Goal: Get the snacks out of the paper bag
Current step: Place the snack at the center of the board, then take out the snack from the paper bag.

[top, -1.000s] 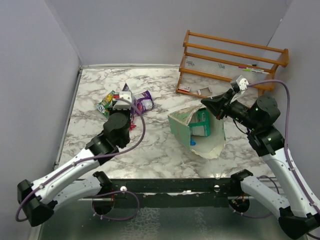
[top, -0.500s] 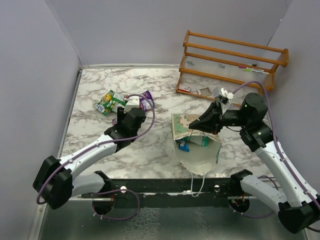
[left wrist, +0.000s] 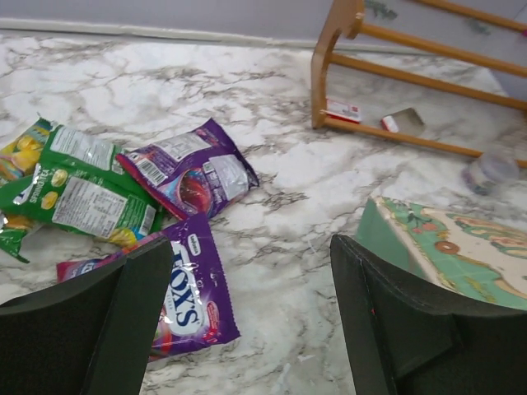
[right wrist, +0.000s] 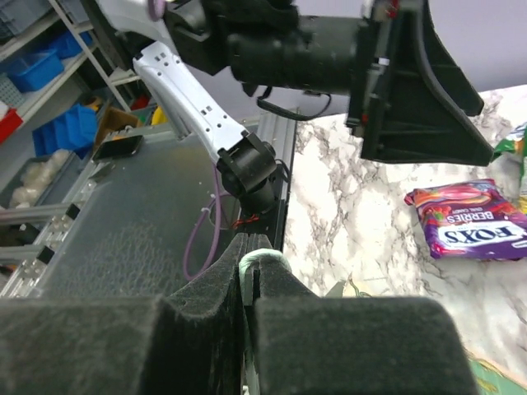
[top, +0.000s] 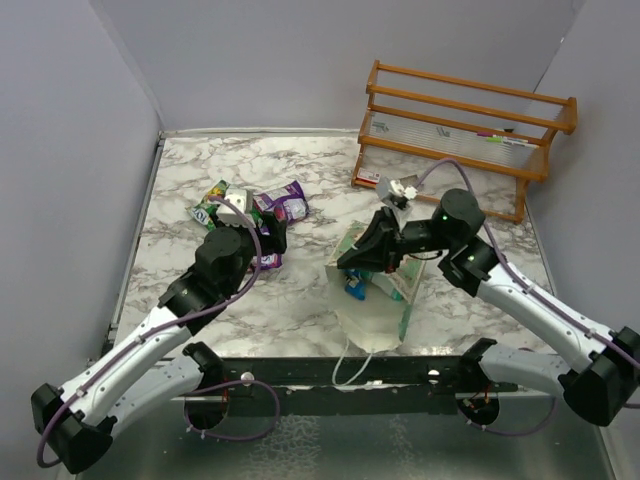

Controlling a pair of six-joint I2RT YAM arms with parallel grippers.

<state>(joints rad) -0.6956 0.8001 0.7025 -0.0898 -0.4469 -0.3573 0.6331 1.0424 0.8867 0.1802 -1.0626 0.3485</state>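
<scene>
1. A second ago the left gripper was shut down by the snacks. Now its fingers are spread wide and hold nothing.
2. A purple packet lies flat on the counter, just by the left finger. I think it has just been let go, so one more snack is out.
3. The other snacks lie in a small pile next to it, on the left side of the counter.
4. The bag was up near the rack. Now it is in the middle of the counter, closer to the left arm.
5. The right gripper is pressed together, pinching the bag's green edge.
6. Something blue shows in the bag's mouth, so I think the job is not done yet.
</scene>
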